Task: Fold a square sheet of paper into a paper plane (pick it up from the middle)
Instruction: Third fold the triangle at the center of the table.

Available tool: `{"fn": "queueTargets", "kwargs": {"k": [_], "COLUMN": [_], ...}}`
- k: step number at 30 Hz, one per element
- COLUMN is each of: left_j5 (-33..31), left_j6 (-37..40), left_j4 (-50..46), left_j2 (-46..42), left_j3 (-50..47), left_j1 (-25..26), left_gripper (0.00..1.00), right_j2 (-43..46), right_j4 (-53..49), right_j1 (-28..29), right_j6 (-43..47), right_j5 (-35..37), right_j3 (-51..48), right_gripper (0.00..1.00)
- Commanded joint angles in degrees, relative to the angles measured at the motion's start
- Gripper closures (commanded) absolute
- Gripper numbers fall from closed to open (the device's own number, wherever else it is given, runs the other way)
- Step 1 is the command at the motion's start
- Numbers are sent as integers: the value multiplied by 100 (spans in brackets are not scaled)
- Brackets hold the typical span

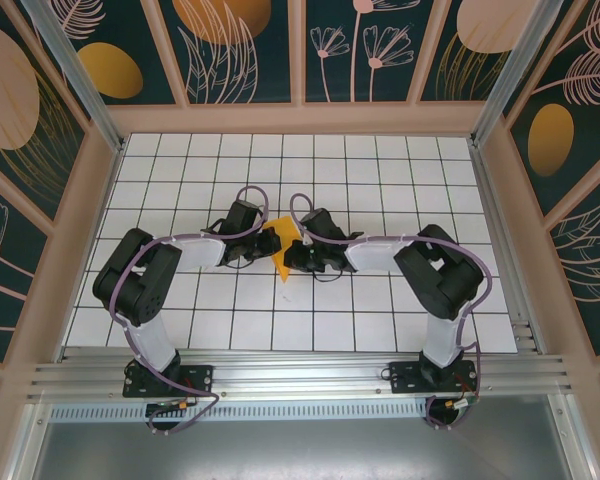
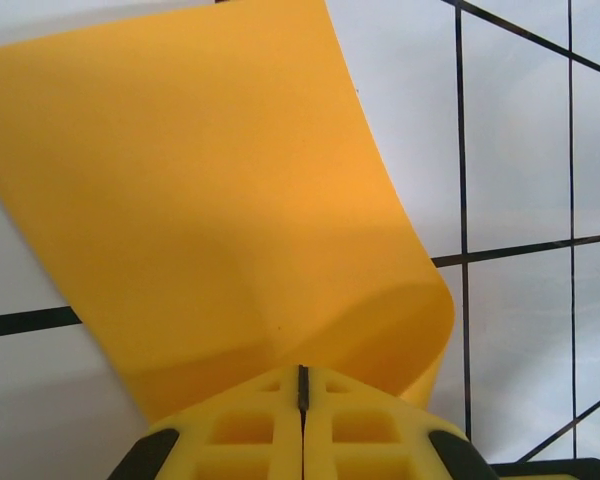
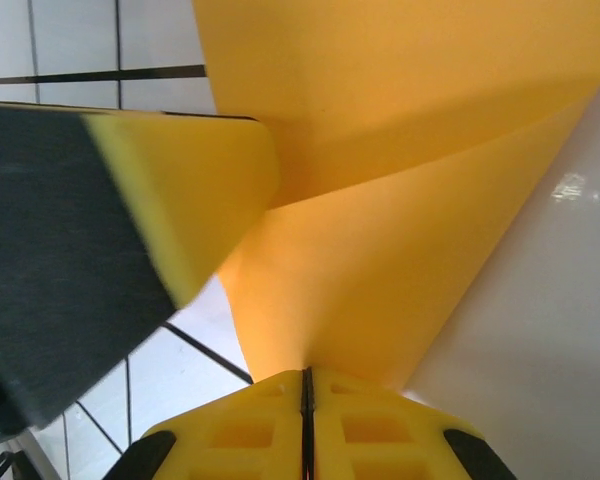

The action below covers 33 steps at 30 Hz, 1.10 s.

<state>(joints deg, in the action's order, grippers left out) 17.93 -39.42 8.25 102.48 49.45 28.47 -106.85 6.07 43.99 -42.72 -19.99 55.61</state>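
The orange-yellow sheet of paper (image 1: 284,256) hangs between both grippers over the middle of the table, partly folded but still broad with its point toward me. My left gripper (image 1: 268,243) is shut on its left side. In the left wrist view the paper (image 2: 210,200) curls up and over from the closed left gripper (image 2: 302,372). My right gripper (image 1: 299,250) is shut on the right side. From the right wrist the paper (image 3: 400,200) rises in a creased fan out of the closed right gripper (image 3: 306,375), and a finger (image 3: 190,190) of the left gripper presses the same paper.
The white grid table (image 1: 380,180) is boxed in by wooden-framed dark floral panels (image 1: 245,50) on three sides. An aluminium rail (image 1: 300,375) carrying both arm bases runs along the near edge. Bare tiles lie on all sides of the grippers.
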Motion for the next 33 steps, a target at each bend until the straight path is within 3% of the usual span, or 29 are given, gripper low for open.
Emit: {"fn": "queueTargets", "kwargs": {"k": [1, 12, 33], "left_j5": [-179, 193, 553], "left_j6": [42, -136, -277], "left_j4": [-158, 157, 453], "left_j2": [-278, -595, -233], "left_j3": [123, -266, -604], "left_j1": [10, 10, 10], "left_gripper": [92, 90, 92], "right_j2": [-169, -176, -326], "right_j4": [187, 309, 224], "right_j1": [5, 5, -5], "right_j6": [-104, -89, -52], "right_j5": [-49, -171, -164], "right_j3": [123, 79, 130], "right_gripper": [90, 90, 90]}}
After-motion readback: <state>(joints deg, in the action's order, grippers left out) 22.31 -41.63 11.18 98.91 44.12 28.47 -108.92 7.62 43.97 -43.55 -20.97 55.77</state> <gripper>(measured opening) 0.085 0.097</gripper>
